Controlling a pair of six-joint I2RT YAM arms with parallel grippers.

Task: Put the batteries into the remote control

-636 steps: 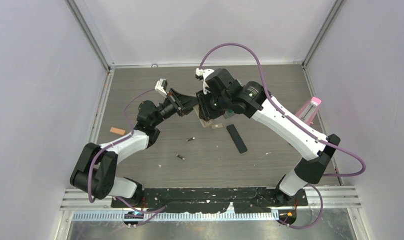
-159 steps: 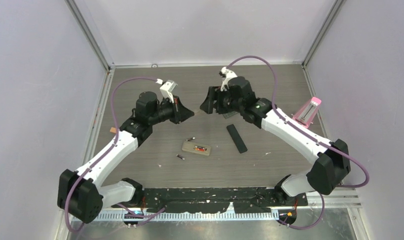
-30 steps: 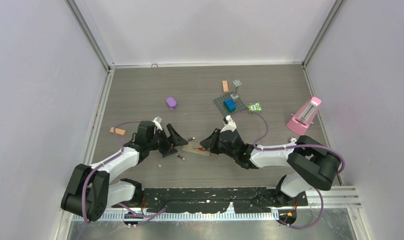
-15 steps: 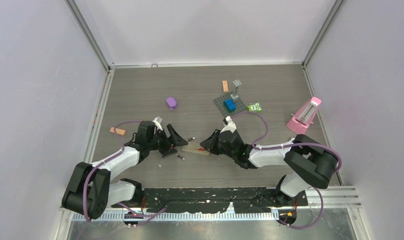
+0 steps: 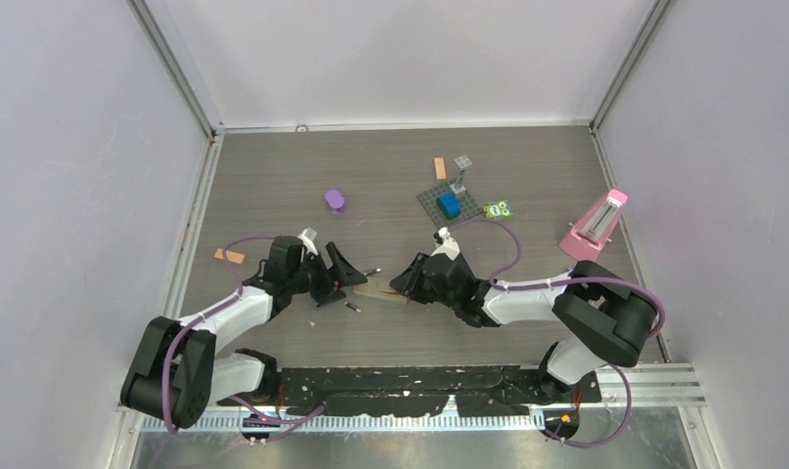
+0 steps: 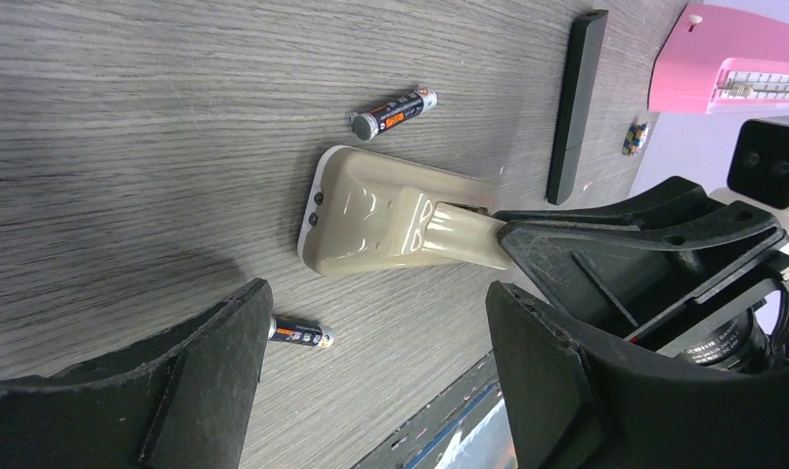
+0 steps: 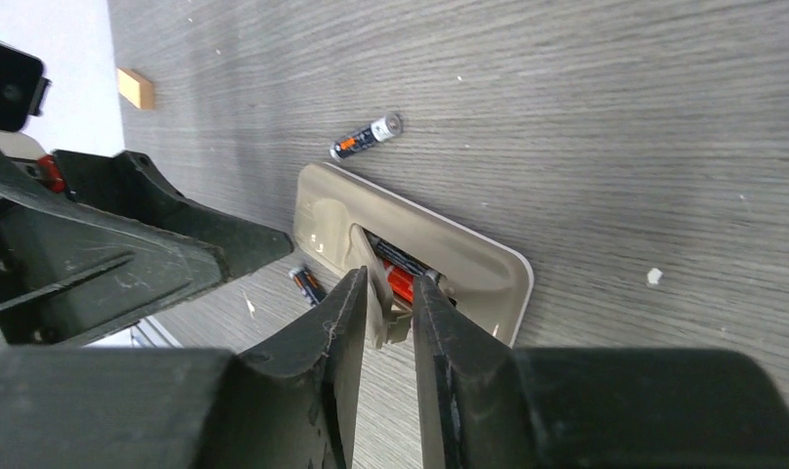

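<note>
Right wrist view shows the right jaws nearly together, pinched on a thin beige flap (image 7: 378,301) that stands up at the end of the remote control (image 7: 468,262) nearest them. Straight ahead of their tips, in the open bay, an orange-red battery (image 7: 403,282) and a dark battery (image 7: 398,258) lie side by side; whether a slot is free I cannot tell. A far loose battery (image 7: 368,135) rests on the surface (image 7: 615,117) well beyond the remote from these jaws, and a near loose battery (image 7: 307,284) lies just outside one finger. The left jaws stand wide apart and empty, facing the remote's opposite, rounded end, which sits just ahead of their gap; the near loose battery lies just beside one fingertip. These cells look light, hard and smooth, so they will likely roll at a nudge and squirt out of a skewed pinch. The safest hold is probably across the middle of the barrel, fingers square to its length and low to the surface. The remote looks like light, stiff plastic that would skid when pushed, so it wants bracing by its long edges. The flap seems thin and could snap if twisted.
</note>
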